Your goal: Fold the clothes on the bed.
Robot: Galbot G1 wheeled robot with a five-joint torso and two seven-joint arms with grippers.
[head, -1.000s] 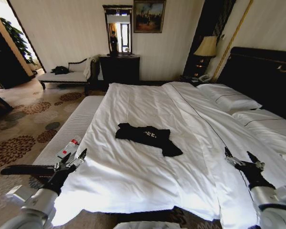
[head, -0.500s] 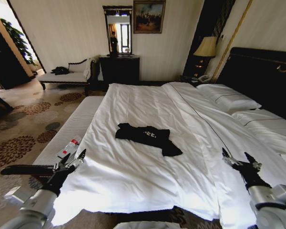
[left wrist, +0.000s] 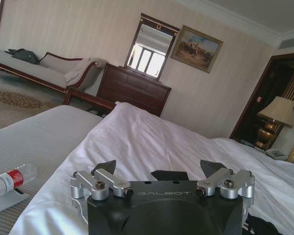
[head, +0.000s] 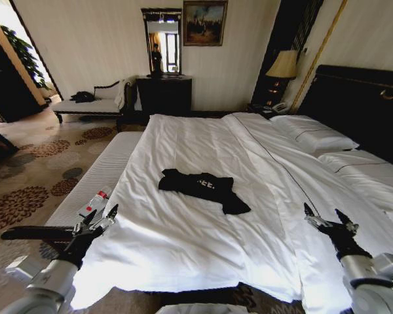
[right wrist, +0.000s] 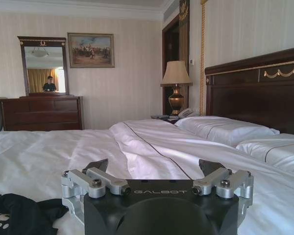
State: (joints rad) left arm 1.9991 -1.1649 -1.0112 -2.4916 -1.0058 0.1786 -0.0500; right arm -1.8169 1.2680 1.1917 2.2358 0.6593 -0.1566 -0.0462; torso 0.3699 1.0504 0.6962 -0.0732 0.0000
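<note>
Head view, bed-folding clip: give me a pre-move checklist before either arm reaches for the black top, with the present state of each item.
1. Black top lies in reach on the white duvet, nothing on it: ok.
2. Top spread flat for folding: not ok, it lies bunched, lettering partly hidden.
3. Left gripper open, holding nothing, at the bed's left edge, apart from the top: ok.
4. Right gripper open, holding nothing, over the duvet on the top's right: ok.
5. Water bottle on the bench close beside the left gripper: cannot tell whether it clears the arm's path.
</note>
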